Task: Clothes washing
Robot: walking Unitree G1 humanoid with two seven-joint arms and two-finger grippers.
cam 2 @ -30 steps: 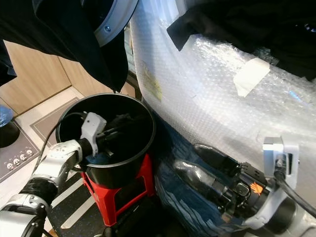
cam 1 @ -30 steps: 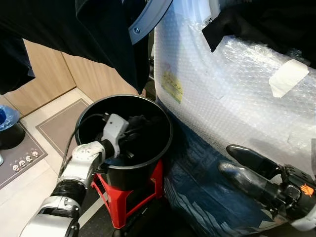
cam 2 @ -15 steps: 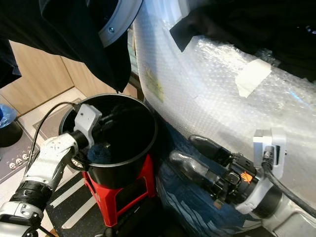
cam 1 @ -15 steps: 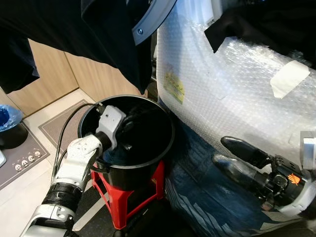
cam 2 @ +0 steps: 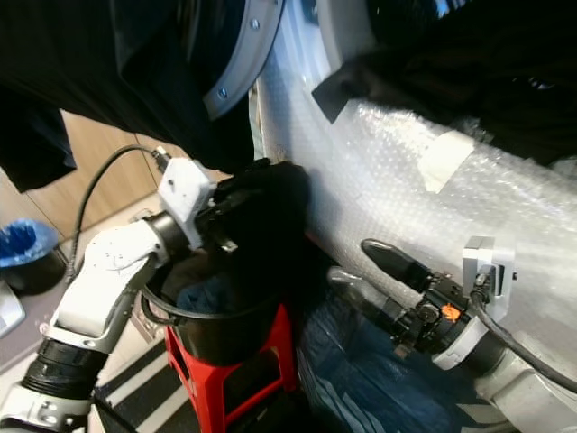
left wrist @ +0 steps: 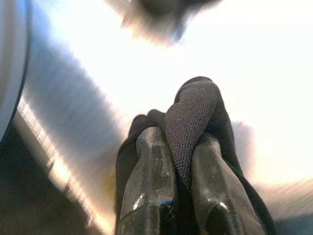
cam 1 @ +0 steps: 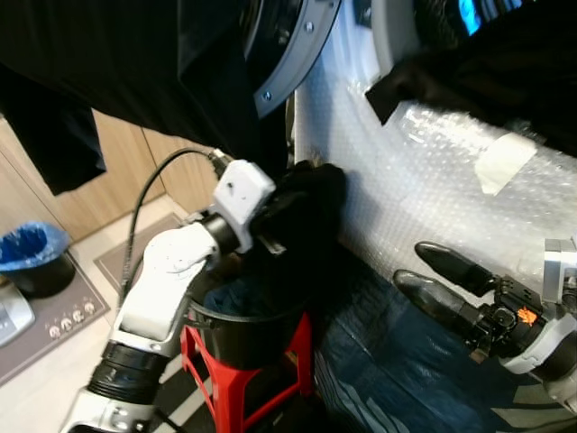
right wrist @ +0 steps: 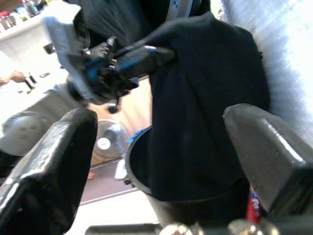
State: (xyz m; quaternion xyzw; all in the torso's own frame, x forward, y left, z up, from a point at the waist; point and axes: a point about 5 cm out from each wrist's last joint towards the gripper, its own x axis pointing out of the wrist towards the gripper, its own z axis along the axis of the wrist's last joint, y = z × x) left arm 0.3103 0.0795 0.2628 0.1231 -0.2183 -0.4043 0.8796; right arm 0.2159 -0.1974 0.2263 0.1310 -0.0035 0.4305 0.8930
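Left end effector (left wrist: 168,147) pinches knit black garment (cam 1: 306,212) above round bucket (cam 1: 243,329).

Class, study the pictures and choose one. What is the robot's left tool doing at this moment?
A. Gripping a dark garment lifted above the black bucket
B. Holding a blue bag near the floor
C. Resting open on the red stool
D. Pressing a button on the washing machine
A: the left tool is shut on a dark garment, held up over the black bucket on the red stool.
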